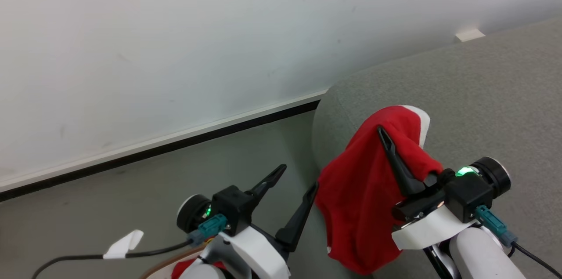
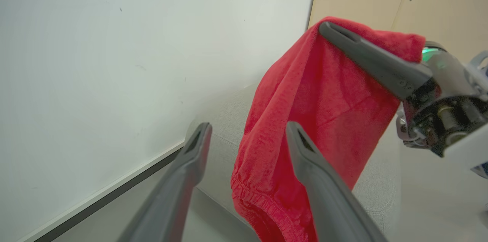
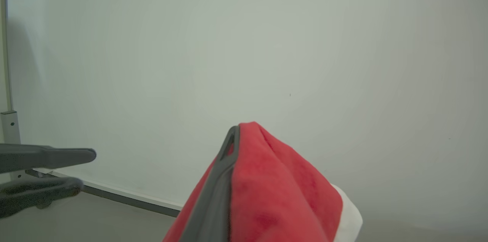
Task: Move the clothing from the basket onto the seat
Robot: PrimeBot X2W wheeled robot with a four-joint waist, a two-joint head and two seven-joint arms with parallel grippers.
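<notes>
Fingers of the left gripper (image 1: 298, 177) stand spread and empty, just beside the clothing (image 1: 355, 195), a red garment hanging from the right gripper (image 1: 386, 137), whose jaws are pinched through a fold near its top, by the rounded corner of the seat (image 1: 483, 94). Soft and light, it will likely drape and slip; a bunched fold holds best. Left wrist view gives its gathered hem (image 2: 263, 205); head view, white trim (image 1: 422, 123).

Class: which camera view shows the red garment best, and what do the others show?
The head view: the red garment hangs nearly whole from the shut right gripper by the seat, white trim visible. The left wrist view shows it close, its bottom cut off; the right wrist view just a top fold.
</notes>
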